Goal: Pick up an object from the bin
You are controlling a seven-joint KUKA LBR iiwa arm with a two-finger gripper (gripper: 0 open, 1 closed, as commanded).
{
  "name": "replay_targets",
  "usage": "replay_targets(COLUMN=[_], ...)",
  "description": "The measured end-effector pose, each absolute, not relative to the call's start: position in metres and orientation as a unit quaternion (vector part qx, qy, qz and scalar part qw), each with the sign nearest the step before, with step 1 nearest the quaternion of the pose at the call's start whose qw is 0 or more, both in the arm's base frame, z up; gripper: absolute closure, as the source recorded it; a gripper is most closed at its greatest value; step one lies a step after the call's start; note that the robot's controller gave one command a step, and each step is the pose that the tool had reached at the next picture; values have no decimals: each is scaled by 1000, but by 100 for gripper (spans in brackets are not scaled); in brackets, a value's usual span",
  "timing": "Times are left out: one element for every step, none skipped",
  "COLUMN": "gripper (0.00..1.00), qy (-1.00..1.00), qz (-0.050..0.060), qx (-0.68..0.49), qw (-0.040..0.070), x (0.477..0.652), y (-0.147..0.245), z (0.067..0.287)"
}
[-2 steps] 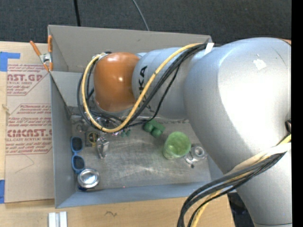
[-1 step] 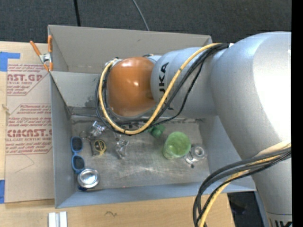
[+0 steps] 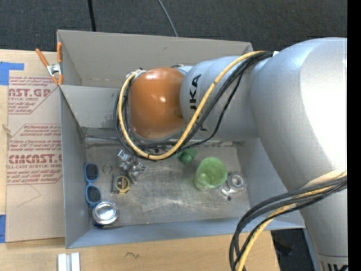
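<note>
Near the back wall of the bin (image 3: 72, 162), your gripper (image 3: 131, 165) hangs just above some small metal bracket parts, spread or pinched you cannot tell; likely the approach step, so next lower squarely and close.

Dark carpeted floor (image 3: 237, 10) (speckled grey) beyond, pale wooden tabletop (image 3: 169, 256) below.

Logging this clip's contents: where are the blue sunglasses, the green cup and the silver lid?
blue sunglasses (image 3: 89, 183), camera view, the bridge
green cup (image 3: 210, 173), camera view, its side
silver lid (image 3: 104, 212), camera view, its centre
</note>
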State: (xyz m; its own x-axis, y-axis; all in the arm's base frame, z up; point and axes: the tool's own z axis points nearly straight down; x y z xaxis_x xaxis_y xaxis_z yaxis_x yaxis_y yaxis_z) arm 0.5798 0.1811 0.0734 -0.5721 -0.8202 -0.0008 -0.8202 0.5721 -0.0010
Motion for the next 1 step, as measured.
replay_targets(gripper=[0], qy=[886], qz=[1], qx=[-463], qw=[5], x=[580], y=[183], z=[73])
